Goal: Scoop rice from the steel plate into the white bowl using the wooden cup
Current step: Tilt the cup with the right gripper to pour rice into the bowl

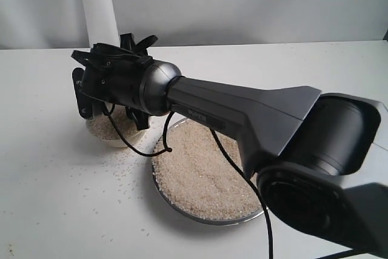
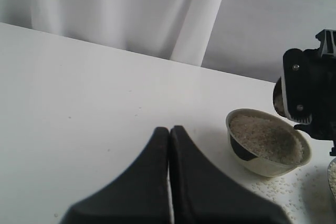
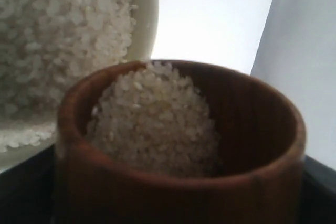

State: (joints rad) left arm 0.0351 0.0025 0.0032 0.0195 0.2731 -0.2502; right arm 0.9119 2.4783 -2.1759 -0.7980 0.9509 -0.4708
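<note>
Pouring is the step in hand, judging by how things are lying. The right gripper [image 1: 112, 113] is reaching across to the left side of the exterior view and hanging just above the small cream-white ceramic bowl [image 2: 265, 167]. Its jaws are clasping the small reddish-brown wooden cup [image 3: 178, 187], which is carrying a rounded heap of pale uncooked rice grains [image 3: 152, 124]. In the right wrist view the bowl's rim is sitting just beyond the cup's lip, and the bowl is already holding a good deal of rice. The cup is probably tilting toward it, though the close, blurred view is not making the angle plain, and no grains are visibly falling. The wide, shallow, shiny steel plate [image 1: 212, 221] is lying just beside the bowl on the white table [image 1: 48, 198], bearing a broad layer of rice, with stray grains [image 1: 124, 171] dotting the table around both dishes. The left gripper [image 2: 169, 135] is waiting off to the side, its fingers pressing together on nothing. The next move is calling for a steady wrist roll over the bowl's middle, so the load is landing inside rather than joining the spill.
</note>
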